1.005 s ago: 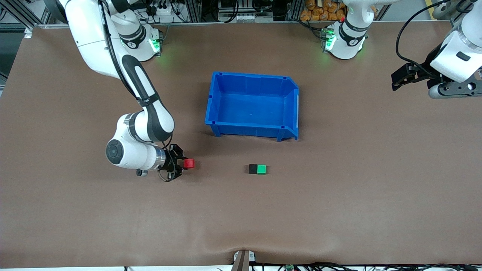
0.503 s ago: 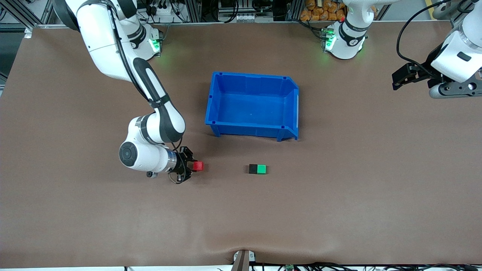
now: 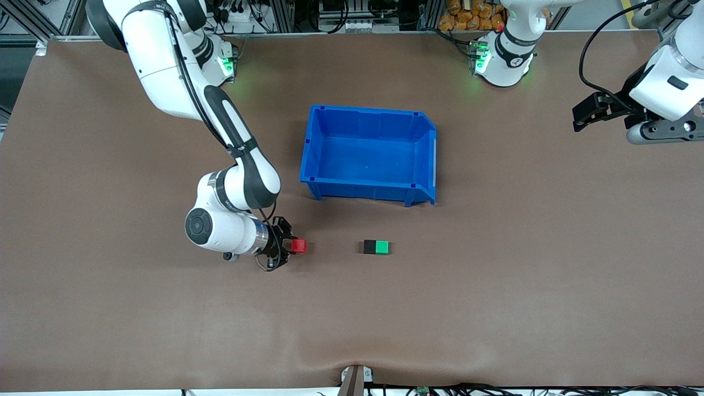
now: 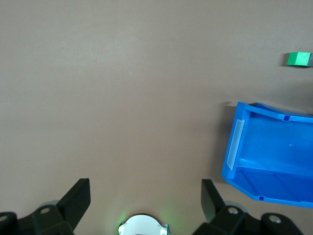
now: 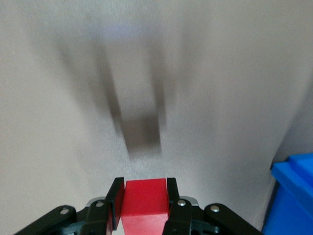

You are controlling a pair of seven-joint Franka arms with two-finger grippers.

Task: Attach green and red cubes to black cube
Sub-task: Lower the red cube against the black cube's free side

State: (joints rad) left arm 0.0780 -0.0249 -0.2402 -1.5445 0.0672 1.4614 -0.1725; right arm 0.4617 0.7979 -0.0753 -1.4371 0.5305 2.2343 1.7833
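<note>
The black cube point(image 3: 369, 247) rests on the table with the green cube point(image 3: 382, 247) touching its side that faces the left arm's end. My right gripper point(image 3: 291, 246) points mostly down, low over the table, across a gap from the black cube. It is shut on the red cube point(image 3: 298, 245). In the right wrist view the red cube point(image 5: 145, 200) sits squarely between the fingers point(image 5: 116, 200) of the right gripper point(image 5: 144, 196). My left gripper point(image 3: 584, 117) waits open and empty, high over the left arm's end of the table. The left wrist view shows the green cube point(image 4: 299, 59).
An empty blue bin point(image 3: 368, 190) stands on the table, farther from the front camera than the joined cubes. It also shows in both wrist views, blue bin point(image 4: 234, 147) and blue bin point(image 5: 291, 196). Brown table surface lies between the red cube and the black cube.
My right gripper has carried the red cube along the table toward the black cube, narrowing the gap. The left arm and the black and green cubes have stayed still.
</note>
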